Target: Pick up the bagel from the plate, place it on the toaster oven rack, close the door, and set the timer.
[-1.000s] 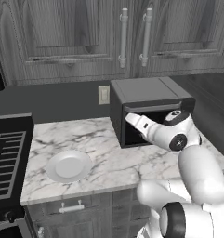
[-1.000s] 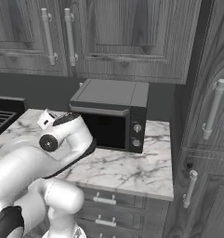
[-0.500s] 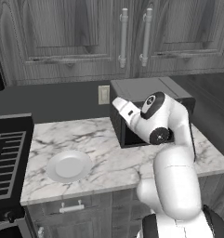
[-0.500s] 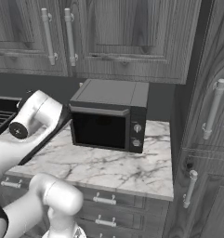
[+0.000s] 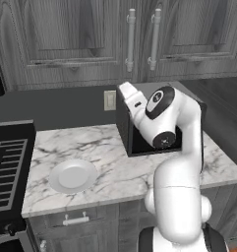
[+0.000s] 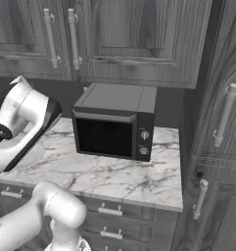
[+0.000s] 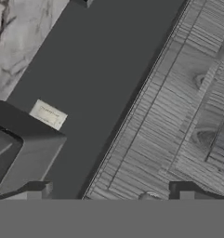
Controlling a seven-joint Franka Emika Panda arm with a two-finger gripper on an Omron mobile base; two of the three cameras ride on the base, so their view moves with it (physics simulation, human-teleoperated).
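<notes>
The arm (image 5: 176, 167) is showing glossy white, rounded shells, with dark circular caps sitting at its joints and a dark ring at its base. Two small dark fingertips (image 7: 39, 188) are ending the gripper (image 7: 111, 190).

The plate (image 5: 72, 175) sits on the bench (image 5: 105, 147), near its front edge and toward the left. To the plate's left lies the stove (image 5: 7, 172). The toaster oven (image 6: 114, 120) stands on the bench at the right, back by the wall, well apart from the plate. A wall outlet (image 5: 109, 100) is just left of the oven. Cabinets (image 5: 90, 39) hang above.
</notes>
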